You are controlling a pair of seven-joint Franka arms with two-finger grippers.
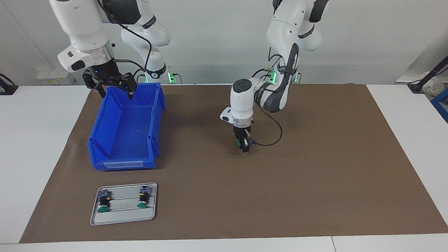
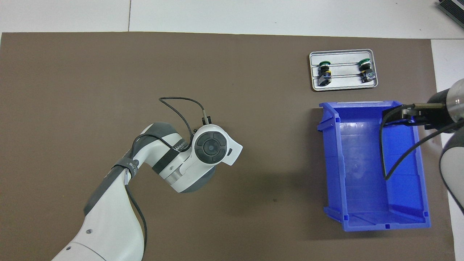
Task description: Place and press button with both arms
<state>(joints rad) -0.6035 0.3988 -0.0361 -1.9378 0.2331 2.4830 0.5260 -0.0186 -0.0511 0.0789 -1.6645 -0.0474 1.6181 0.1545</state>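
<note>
- While the left arm reaches over the middle of the brown mat [image 1: 315, 175], its left end effector [image 1: 245, 145] points down just above the mat, clenched on a button [image 1: 240, 142] with a green cap.
- Two more buttons, one [image 1: 103, 203] beside the other [image 1: 142, 199], lie on a grey tray [image 1: 122, 218] toward the right arm's end of the table [image 1: 35, 140].
- Nearer to the robots than the tray sits a blue bin [image 1: 126, 133].
- Over the bin's end nearest the tray hangs the right end effector [image 1: 113, 89], fingers spread apart, holding nothing.
</note>
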